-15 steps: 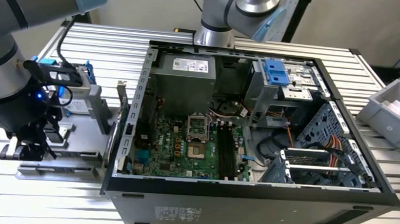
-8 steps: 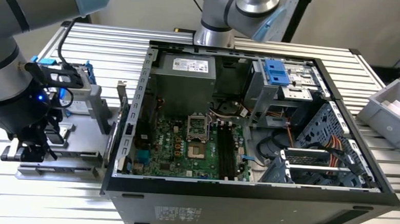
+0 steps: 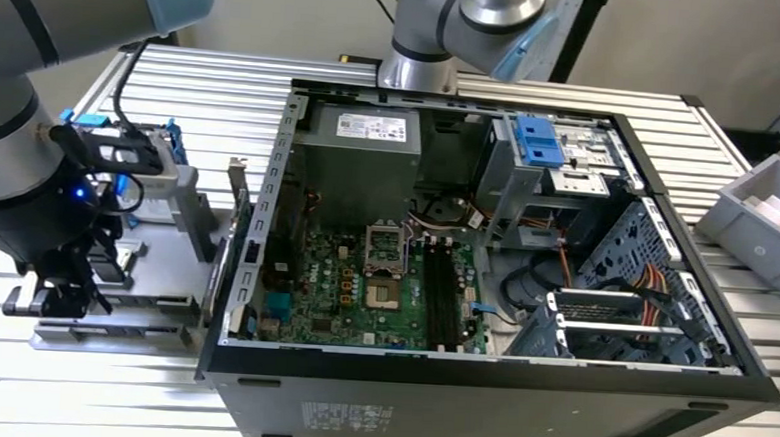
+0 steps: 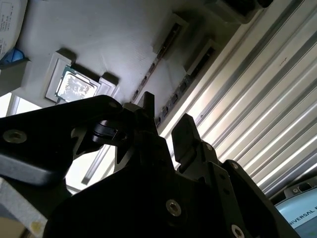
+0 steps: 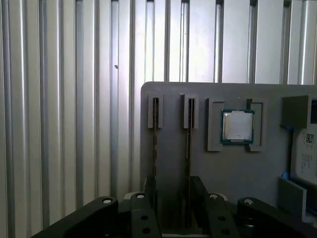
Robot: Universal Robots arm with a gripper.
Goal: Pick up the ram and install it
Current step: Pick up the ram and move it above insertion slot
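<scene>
Two ram sticks stand on edge in slots of a grey holder tray (image 5: 173, 99): one ram stick (image 5: 155, 139) and a second ram stick (image 5: 190, 139) beside it. In the first wrist view my gripper (image 5: 173, 198) is open just above them, and both sticks run in toward the gap between its black fingers (image 5: 150, 186). The second wrist view shows the gripper (image 4: 166, 121) open, with both ram sticks (image 4: 157, 58) running away from its tips. In the exterior view the gripper (image 3: 63, 287) hangs over the tray at the exterior view's left, apart from the open computer case (image 3: 489, 379).
A square silver processor chip (image 5: 237, 126) lies in the tray beside the sticks. The motherboard (image 3: 359, 287) with its long dark memory slots (image 3: 442, 291) lies inside the case. A grey bin (image 3: 777, 224) stands at the exterior view's right. The table is ribbed aluminium (image 5: 59, 99).
</scene>
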